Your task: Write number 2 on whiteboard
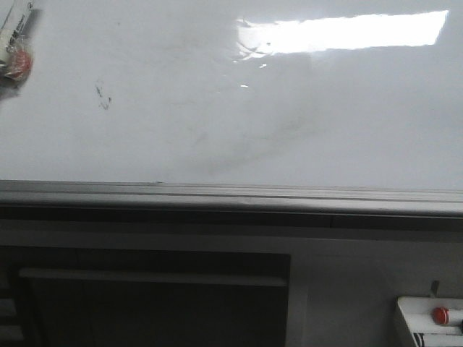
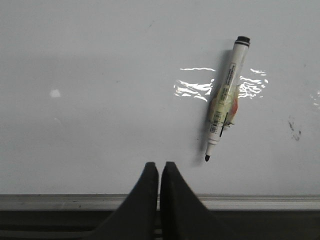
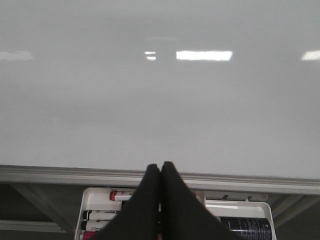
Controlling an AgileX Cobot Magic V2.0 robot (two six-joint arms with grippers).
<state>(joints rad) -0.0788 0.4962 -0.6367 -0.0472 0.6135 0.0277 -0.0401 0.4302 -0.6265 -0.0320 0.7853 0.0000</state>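
The whiteboard (image 1: 231, 137) fills the front view, with its grey frame edge (image 1: 231, 194) along the near side. No digit 2 shows on it. There are only tiny dark specks (image 1: 102, 97), which also show in the left wrist view (image 2: 294, 129). An uncapped black marker (image 2: 226, 100) with a white labelled barrel lies on the board, and its end shows at the far left of the front view (image 1: 17, 50). My left gripper (image 2: 159, 166) is shut and empty, just short of the marker's tip. My right gripper (image 3: 161, 166) is shut and empty over the board's near edge (image 3: 60, 174).
A white tray (image 3: 97, 195) with several markers and a dark can (image 3: 247, 229) sits below the board's near edge, also in the front view (image 1: 427, 318). A bright light reflection (image 1: 340, 32) and faint grey smears (image 1: 246, 148) lie on the board.
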